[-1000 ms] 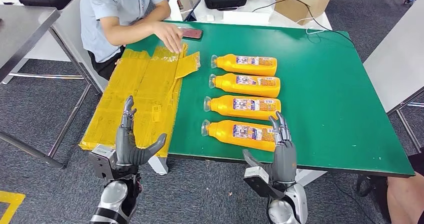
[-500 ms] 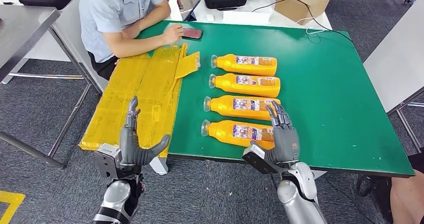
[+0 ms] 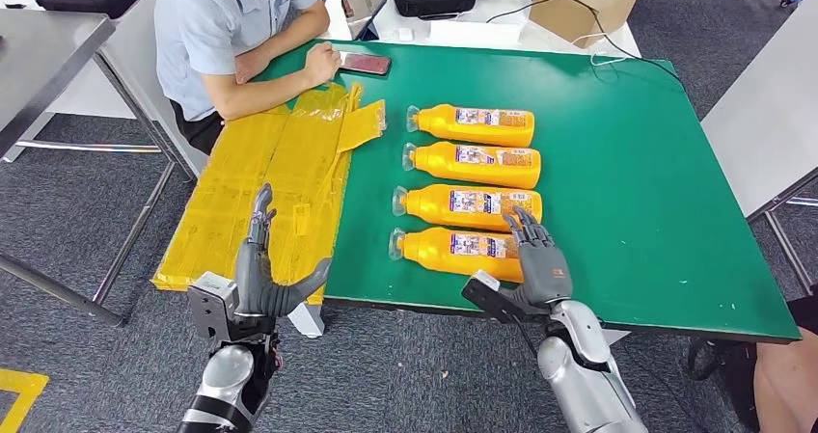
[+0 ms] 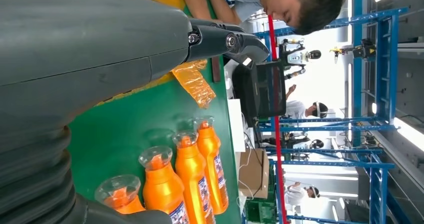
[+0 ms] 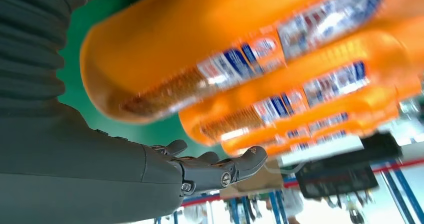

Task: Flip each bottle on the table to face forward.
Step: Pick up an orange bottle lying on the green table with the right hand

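The fingers (image 3: 527,223) of the right hand (image 3: 540,264) are spread and hold nothing, over the base end of the nearest bottle (image 3: 453,252), which lies on the green counter (image 3: 637,192) as the first of four in a row; the step is the reach, and next the fingers must close around this bottle and roll it; the left hand (image 3: 256,274) hovers open, well apart from it; half a second ago the right hand was higher and further back.
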`<state>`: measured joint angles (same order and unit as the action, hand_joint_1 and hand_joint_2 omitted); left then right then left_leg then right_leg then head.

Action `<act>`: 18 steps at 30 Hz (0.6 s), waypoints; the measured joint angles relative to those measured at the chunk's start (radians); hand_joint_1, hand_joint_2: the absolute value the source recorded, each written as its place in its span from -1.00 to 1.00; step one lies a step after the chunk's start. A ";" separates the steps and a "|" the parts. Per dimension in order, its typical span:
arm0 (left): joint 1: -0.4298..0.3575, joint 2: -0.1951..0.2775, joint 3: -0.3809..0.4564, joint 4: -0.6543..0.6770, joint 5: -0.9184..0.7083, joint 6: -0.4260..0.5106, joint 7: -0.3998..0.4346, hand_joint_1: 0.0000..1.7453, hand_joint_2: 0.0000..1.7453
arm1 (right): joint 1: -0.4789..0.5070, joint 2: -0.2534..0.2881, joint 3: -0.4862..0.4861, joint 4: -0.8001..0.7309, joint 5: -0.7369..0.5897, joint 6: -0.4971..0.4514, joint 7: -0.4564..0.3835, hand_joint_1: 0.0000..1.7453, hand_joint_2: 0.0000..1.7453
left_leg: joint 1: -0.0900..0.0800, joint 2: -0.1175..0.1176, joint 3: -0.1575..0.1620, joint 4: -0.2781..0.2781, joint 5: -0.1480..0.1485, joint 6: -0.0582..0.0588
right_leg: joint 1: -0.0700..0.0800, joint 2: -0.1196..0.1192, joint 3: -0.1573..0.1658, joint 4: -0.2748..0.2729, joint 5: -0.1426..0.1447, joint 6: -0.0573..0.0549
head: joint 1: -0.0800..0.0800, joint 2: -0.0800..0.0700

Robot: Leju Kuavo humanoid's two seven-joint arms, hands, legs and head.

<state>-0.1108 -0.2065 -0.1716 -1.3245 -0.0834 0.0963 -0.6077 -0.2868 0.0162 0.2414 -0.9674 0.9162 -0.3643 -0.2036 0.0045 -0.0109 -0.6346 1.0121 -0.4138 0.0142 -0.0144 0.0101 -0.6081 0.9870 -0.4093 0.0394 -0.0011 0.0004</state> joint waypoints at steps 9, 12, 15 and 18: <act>-0.006 0.001 0.001 0.000 0.000 -0.002 0.000 -1.00 1.00 | -0.040 -0.018 0.025 0.068 0.013 0.051 0.057 -1.00 1.00 | 0.000 0.000 0.000 0.000 0.000 0.000 | 0.000 0.000 0.000 0.000 0.000 0.000 | 0.000 0.000; -0.009 0.001 0.001 0.003 0.000 -0.004 0.000 -1.00 1.00 | -0.052 -0.023 0.035 0.087 0.042 0.053 0.091 -1.00 1.00 | 0.000 0.000 0.000 0.000 0.000 0.000 | 0.000 0.000 0.000 0.000 0.000 0.000 | 0.000 0.000; -0.013 0.002 0.001 0.007 0.000 -0.006 0.000 -1.00 1.00 | -0.072 -0.029 0.049 0.110 0.078 0.057 0.130 -1.00 1.00 | 0.000 0.000 0.000 0.000 0.000 0.000 | 0.000 0.000 0.000 0.000 0.000 0.000 | 0.000 0.000; -0.017 0.003 0.001 0.007 0.000 -0.007 0.001 -1.00 1.00 | -0.097 -0.033 0.062 0.139 0.106 0.064 0.162 -0.10 1.00 | 0.000 0.000 0.001 0.000 0.000 0.000 | 0.000 0.000 0.000 0.000 0.000 0.000 | 0.000 0.000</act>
<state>-0.1277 -0.2038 -0.1701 -1.3172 -0.0832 0.0893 -0.6064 -0.3835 -0.0164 0.3031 -0.8287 1.0224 -0.3000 -0.0414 0.0045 -0.0104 -0.6341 1.0122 -0.4137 0.0143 -0.0143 0.0102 -0.6078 0.9869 -0.4092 0.0394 -0.0011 0.0003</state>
